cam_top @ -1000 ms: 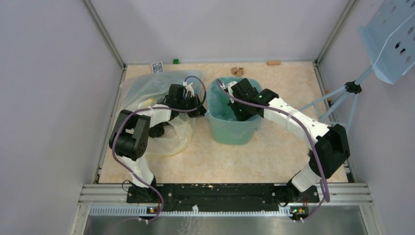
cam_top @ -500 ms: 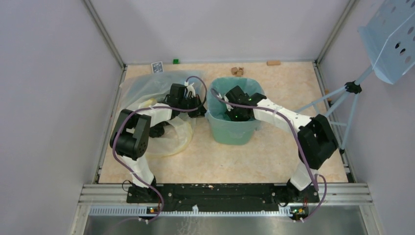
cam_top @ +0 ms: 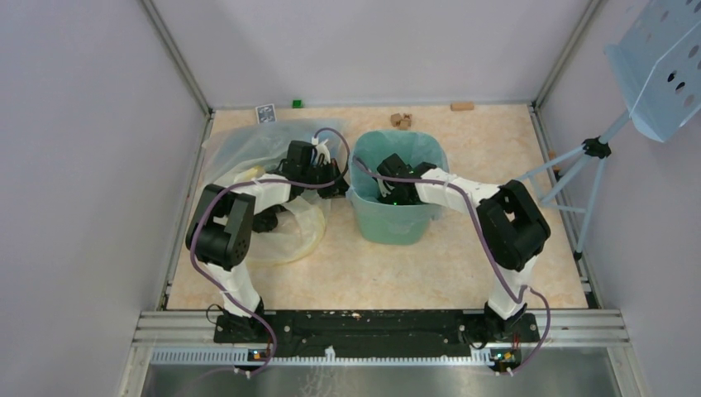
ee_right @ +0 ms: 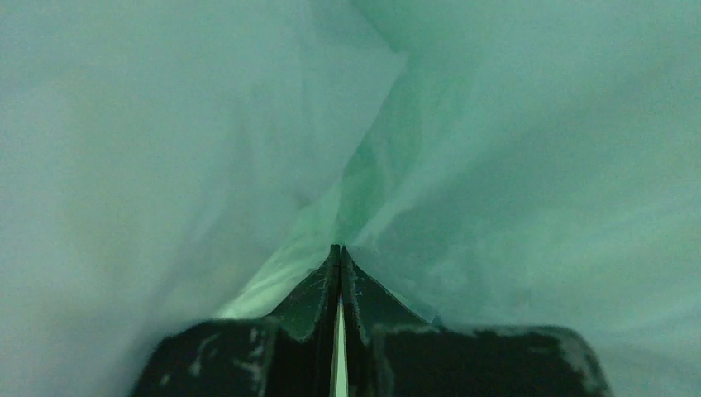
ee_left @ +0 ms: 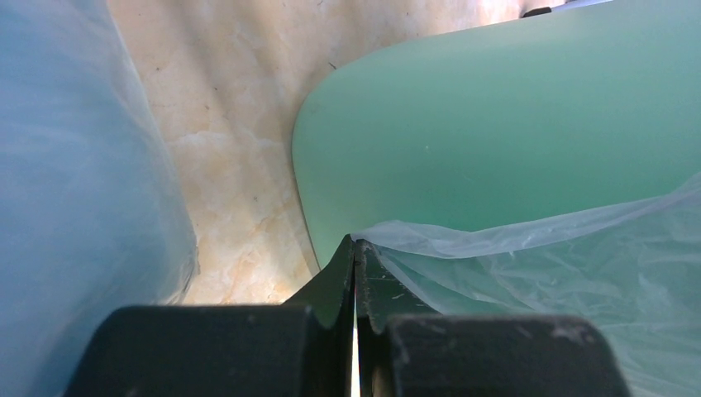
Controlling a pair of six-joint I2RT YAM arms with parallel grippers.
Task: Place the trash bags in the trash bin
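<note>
The mint-green trash bin [cam_top: 388, 225] stands mid-table. The light-blue trash bag [cam_top: 366, 162] lines its inside and laps over the rim. My left gripper [cam_top: 340, 187] is at the bin's left rim, shut on the bag's edge. In the left wrist view its tips [ee_left: 355, 245] pinch the bag [ee_left: 546, 273] against the bin's wall [ee_left: 496, 124]. My right gripper [cam_top: 388, 187] is down inside the bin. In the right wrist view it [ee_right: 340, 249] is shut, with a fold of the bag [ee_right: 463, 149] running from its tips.
A bigger clear bag with a yellow tint [cam_top: 285, 236] lies under the left arm. A card [cam_top: 265, 113], a green cube [cam_top: 297, 103] and wooden blocks [cam_top: 402, 121] lie along the back wall. A light-blue perforated stand [cam_top: 653, 66] rises at the right.
My right arm has folded in and its gripper has gone deeper into the bin. My left gripper has stayed at the rim.
</note>
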